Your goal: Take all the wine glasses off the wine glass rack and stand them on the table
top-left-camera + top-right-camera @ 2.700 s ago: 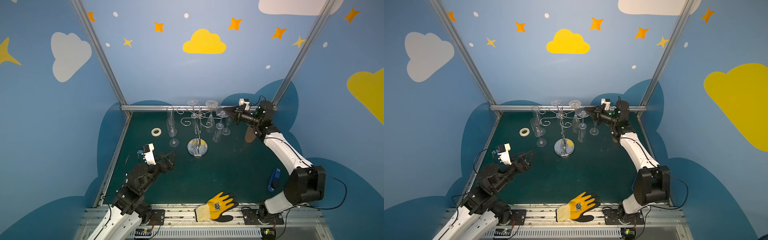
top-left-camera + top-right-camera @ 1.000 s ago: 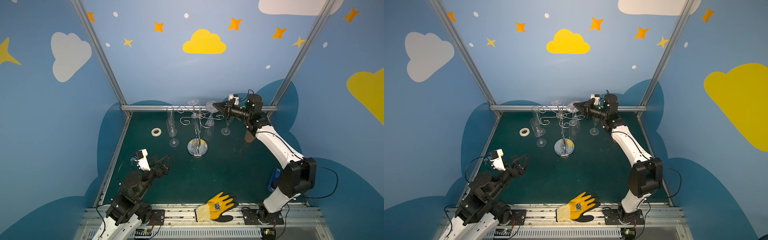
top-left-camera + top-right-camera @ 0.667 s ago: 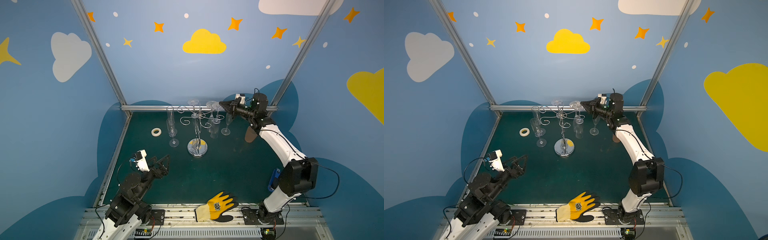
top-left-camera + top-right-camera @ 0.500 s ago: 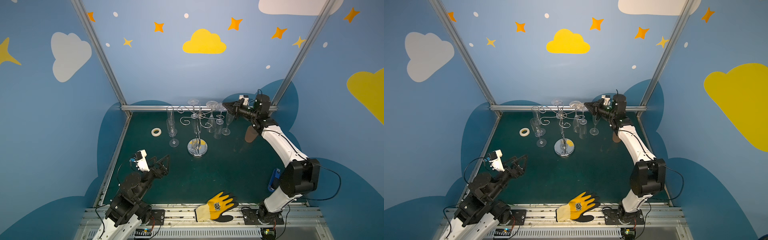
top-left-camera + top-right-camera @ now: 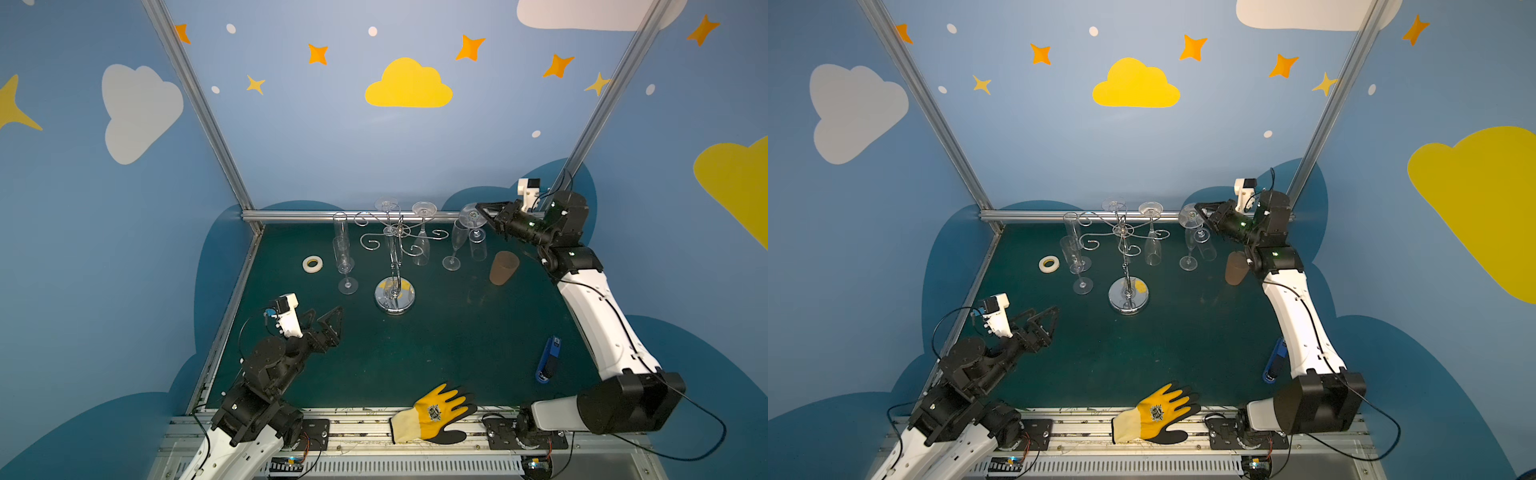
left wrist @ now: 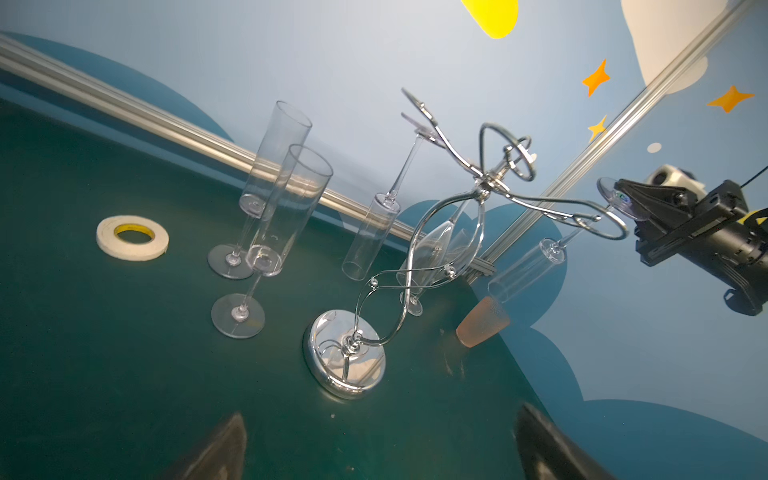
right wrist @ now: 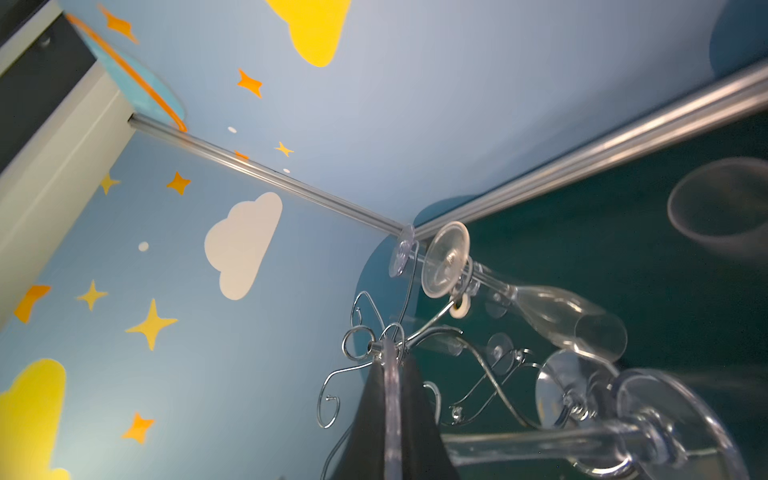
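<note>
The chrome wine glass rack stands mid-table, and two clear glasses still hang foot-up from its curled arms. My right gripper is shut on the round foot of an upside-down wine glass. That glass hangs just right of the rack's right arm tip. In the right wrist view the dark fingers pinch the foot's clear edge. My left gripper hovers open and empty low at the front left. It faces the rack.
Two flutes stand left of the rack and one to its right. There is a tape roll at the back left and a brown cup under my right arm. A blue tool and a yellow glove lie at the front.
My right gripper has drawn back to the right with the glass foot in it, away from the rack's centre. The left arm has hardly moved in the last second.
</note>
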Controlling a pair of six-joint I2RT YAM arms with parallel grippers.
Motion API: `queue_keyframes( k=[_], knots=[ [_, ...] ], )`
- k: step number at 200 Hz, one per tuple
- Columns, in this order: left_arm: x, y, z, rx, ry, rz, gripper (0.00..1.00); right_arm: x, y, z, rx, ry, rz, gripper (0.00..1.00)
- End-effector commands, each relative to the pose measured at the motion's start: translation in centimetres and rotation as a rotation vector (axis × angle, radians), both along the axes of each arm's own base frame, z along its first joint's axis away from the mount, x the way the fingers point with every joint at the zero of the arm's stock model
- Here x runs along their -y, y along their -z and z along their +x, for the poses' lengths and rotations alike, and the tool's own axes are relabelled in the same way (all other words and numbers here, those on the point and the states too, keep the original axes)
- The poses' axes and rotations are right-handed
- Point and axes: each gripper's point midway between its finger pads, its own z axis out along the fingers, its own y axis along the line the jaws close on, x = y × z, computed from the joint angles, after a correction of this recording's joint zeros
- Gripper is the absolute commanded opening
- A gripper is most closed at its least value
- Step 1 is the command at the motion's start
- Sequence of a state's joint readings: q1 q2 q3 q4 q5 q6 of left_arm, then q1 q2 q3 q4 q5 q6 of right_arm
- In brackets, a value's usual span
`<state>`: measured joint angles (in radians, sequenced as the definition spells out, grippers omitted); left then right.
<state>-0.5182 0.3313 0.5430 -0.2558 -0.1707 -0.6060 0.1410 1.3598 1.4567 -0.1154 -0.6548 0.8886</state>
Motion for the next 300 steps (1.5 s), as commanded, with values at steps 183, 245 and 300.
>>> queue_keyframes(
  k=[183,245,300],
  knots=[
    [13.6,-11.0,-2.0,0.061,0.786,-0.082,0.97,-12.3,6.3,-25.1,1.635,-0.524,-0.888,0.0],
    [16.5,-10.7,-2.8,0.063,0.913,-0.095,0.83,-15.3,7.8,-25.6,1.779,-0.471,-1.022,0.0],
    [17.8,-9.8,-2.4,0.025,0.94,-0.107,0.57,-16.1,8.1,-25.8,1.814,-0.432,-1.051,0.0]
  ],
)
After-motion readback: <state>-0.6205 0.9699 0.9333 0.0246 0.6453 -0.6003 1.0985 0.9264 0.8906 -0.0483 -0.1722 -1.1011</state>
